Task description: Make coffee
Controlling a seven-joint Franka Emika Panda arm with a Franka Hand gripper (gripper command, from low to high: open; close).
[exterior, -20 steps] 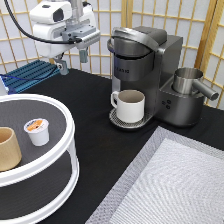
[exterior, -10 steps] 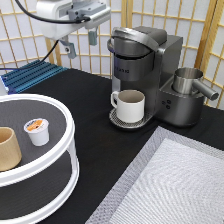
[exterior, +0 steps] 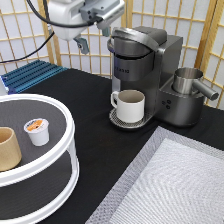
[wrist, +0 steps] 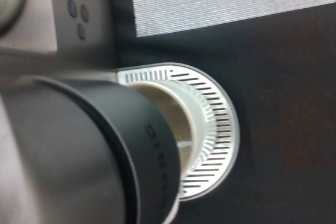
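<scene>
Moved my gripper [exterior: 92, 36] rightward, beside the coffee maker [exterior: 145, 65] | gripper released, empty | pod [exterior: 37, 131] untouched on tray [exterior: 65, 120] | mug [exterior: 130, 105] placed | brewing not started

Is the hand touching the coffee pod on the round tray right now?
Apart. The exterior view shows the hand open, high beside the coffee maker, while the coffee pod sits far below on the tray.
</scene>
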